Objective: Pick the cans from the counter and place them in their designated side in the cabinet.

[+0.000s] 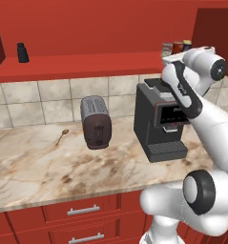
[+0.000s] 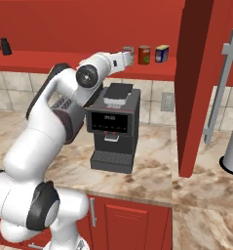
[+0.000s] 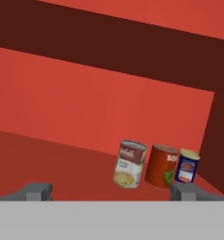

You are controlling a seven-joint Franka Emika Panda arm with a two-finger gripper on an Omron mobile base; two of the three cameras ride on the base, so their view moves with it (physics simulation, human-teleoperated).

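Three cans stand side by side at the right end of the red cabinet's open shelf (image 1: 77,66). The silvery can with the pale label (image 3: 130,164) (image 2: 129,54) stands upright, and the dark red can (image 3: 161,166) (image 2: 144,54) is just right of it. My gripper (image 3: 111,191) (image 2: 124,59) is raised to shelf height right beside the silvery can, its jaws open with nothing between them. In the hand view the cans lie a little beyond the fingertips (image 3: 182,191), toward the right one. In the left base view the cans (image 1: 167,49) peek out behind my arm. The marble counter (image 1: 39,167) lies below.
A blue-and-yellow can (image 2: 162,53) stands right of the red one. A black shaker (image 1: 22,52) sits at the shelf's left end. On the counter are a coffee machine (image 1: 160,121) under my arm, a toaster (image 1: 95,121) and a spoon (image 1: 62,137). An open cabinet door (image 2: 201,83) hangs at right.
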